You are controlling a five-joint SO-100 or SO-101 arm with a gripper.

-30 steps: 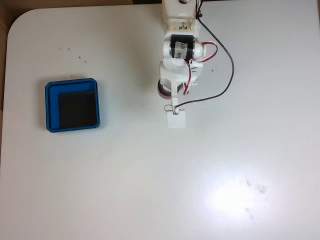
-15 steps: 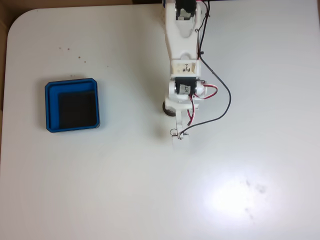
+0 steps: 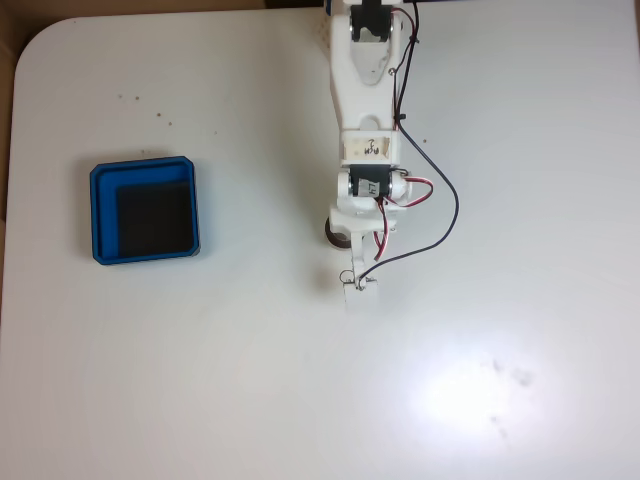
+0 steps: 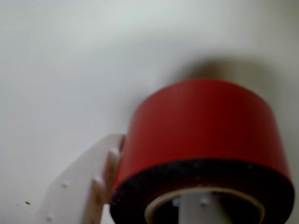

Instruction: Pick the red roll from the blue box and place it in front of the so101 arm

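In the wrist view the red roll (image 4: 201, 140) sits between the jaws (image 4: 154, 196), one white finger (image 4: 79, 186) pressed against its left side and another part showing through its core; the jaws look closed on it, though the close, blurred picture leaves some doubt. In the fixed view the so101 arm (image 3: 366, 120) reaches down from the top edge, the roll (image 3: 333, 232) just left of its wrist over bare white tabletop (image 3: 500, 300). The blue box (image 3: 144, 211) lies well apart to the left, with open room around.
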